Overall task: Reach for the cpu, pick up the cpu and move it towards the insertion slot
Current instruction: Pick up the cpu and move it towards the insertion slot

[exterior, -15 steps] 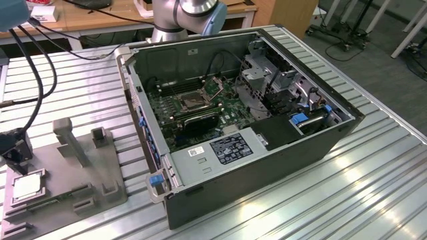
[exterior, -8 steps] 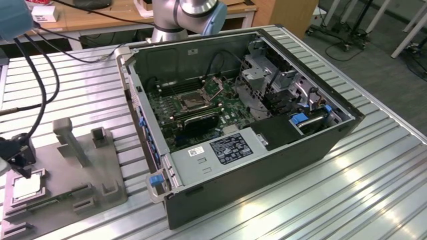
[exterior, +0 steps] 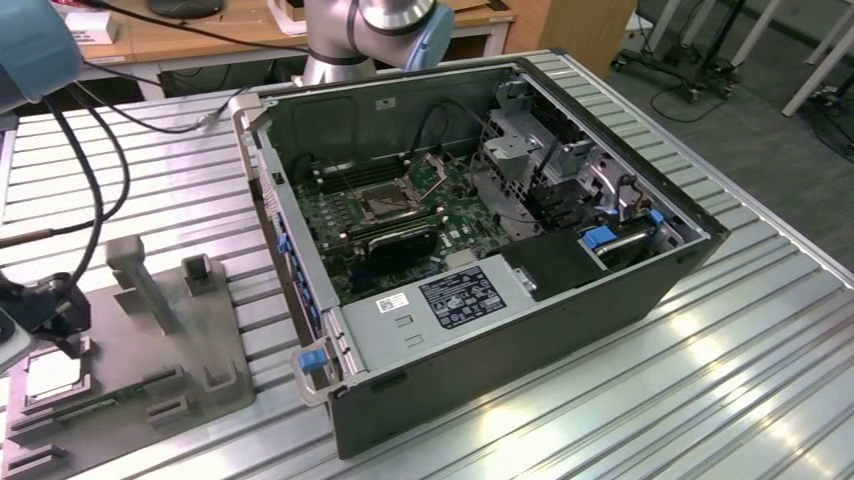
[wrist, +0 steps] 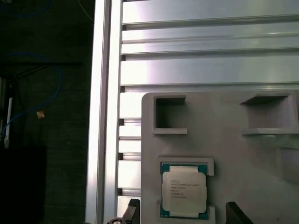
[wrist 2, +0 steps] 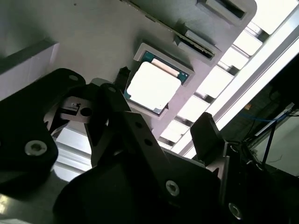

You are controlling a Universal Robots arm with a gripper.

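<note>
Fingers [wrist: 132,212] spread apart, the gripper [wrist: 182,204] hovers over the cpu [wrist: 183,190] lying in the grey tray [wrist: 219,121].

The tool [wrist 2: 163,97], fingers [wrist 2: 205,135] spread, hovers over the cpu [wrist 2: 153,87] — seated in its tray [wrist 2: 93,32].

Gripper [wrist 2: 163,97] pointing down, jaws spread apart

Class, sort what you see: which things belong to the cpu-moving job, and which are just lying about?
Job:
cpu, lying in the tray
insertion slot, inside the case
gripper, open, astride the cpu

Lying about:
empty recesses
memory slots
table
</note>
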